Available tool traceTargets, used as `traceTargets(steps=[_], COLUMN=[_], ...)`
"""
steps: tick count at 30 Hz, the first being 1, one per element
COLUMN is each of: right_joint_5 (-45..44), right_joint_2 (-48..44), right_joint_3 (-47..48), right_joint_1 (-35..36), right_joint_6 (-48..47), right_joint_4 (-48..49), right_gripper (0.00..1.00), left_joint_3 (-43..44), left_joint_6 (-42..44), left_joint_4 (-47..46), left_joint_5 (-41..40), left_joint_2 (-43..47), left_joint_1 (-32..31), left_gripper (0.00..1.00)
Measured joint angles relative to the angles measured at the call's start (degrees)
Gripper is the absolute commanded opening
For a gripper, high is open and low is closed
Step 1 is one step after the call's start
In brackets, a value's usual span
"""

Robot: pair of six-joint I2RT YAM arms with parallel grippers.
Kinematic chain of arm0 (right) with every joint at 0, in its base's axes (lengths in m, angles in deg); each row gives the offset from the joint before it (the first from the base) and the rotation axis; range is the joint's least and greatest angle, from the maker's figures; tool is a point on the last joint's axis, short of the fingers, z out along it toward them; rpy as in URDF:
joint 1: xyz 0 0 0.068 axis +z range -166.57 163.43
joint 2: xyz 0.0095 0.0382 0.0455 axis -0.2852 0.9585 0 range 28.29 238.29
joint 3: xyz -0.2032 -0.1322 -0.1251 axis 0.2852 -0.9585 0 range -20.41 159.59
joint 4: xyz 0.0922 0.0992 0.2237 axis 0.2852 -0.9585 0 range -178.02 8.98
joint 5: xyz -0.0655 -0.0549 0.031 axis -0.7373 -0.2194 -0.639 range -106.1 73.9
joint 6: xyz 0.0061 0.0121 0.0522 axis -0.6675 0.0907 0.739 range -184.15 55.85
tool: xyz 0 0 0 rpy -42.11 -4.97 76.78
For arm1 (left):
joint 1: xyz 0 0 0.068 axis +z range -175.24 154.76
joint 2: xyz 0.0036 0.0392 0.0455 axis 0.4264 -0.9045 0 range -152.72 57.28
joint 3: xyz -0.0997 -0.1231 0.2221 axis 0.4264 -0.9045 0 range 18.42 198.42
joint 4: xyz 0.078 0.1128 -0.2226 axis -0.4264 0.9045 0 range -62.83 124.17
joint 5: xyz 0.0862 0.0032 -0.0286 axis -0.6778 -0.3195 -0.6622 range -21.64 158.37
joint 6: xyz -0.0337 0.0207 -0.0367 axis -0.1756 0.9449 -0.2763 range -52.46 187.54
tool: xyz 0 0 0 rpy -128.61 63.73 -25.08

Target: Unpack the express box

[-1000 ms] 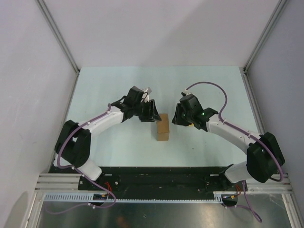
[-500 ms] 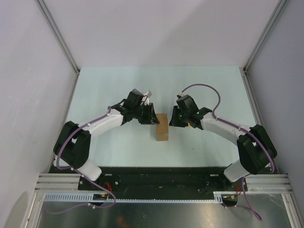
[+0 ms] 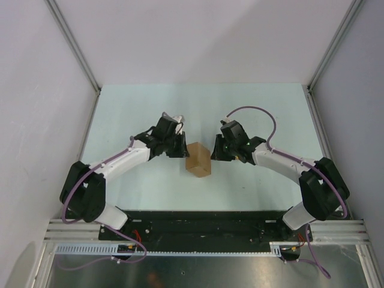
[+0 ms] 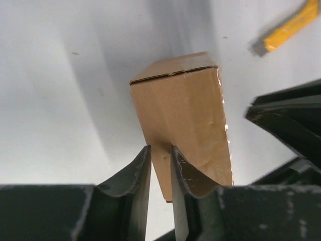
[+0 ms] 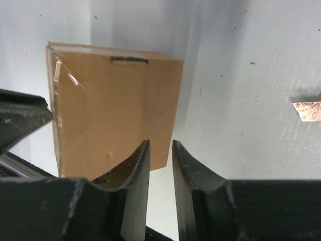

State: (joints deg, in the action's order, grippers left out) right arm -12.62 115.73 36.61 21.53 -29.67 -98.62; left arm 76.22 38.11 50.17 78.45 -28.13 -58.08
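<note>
The express box, a small brown cardboard box taped shut, stands turned at an angle on the table between my two grippers. My left gripper is at its left side. In the left wrist view its fingers stand almost together, tips at the box, with a box edge showing through the slit. My right gripper is at the box's right side. In the right wrist view its fingers are nearly together with nothing between them, and the box lies just left of the tips.
A yellow utility knife lies on the table beyond the box. The end of the knife lies right of the right gripper. The pale green table is walled at the left, right and back.
Both grippers have moved left, the left one further. The box has turned from square-on to an angle and shifted slightly left.
</note>
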Motion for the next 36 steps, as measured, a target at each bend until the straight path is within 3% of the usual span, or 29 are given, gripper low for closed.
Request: traceTargets(steps=[5,9,15,22,30,36], right_joint_5=[0.0,0.0,-0.2,-1.6,-4.5,-5.8], right_joint_2=[0.0,0.0,0.1,5.6,12.3,12.6], right_joint_3=[0.0,0.0,0.2,4.7,9.1,9.8], right_joint_1=[0.6,2.4,6.0,8.5,10.1,10.7], right_joint_6=[-0.8,-2.9,-5.3,-6.8,-8.0,-8.2], right_joint_4=[0.7,2.3,4.5,7.6,7.0,5.9], right_gripper=[0.28,0.23,0.21,0.26,0.26,0.20], left_joint_3=[-1.6,-2.6,-4.3,-6.7,-11.4,-12.0], left_joint_6=[2.0,2.5,0.7,-3.2,-6.4,-6.7], left_joint_4=[3.8,6.8,7.8,6.3,0.6,-2.7], left_joint_5=[-6.6,-9.9,-11.5,-6.7,0.3,2.0], left_joint_2=[0.1,0.2,3.1,6.5,6.7,6.4], left_joint_1=[1.1,2.8,5.2,5.7,5.7,5.7], left_gripper=[0.24,0.25,0.40,0.49,0.49,0.43])
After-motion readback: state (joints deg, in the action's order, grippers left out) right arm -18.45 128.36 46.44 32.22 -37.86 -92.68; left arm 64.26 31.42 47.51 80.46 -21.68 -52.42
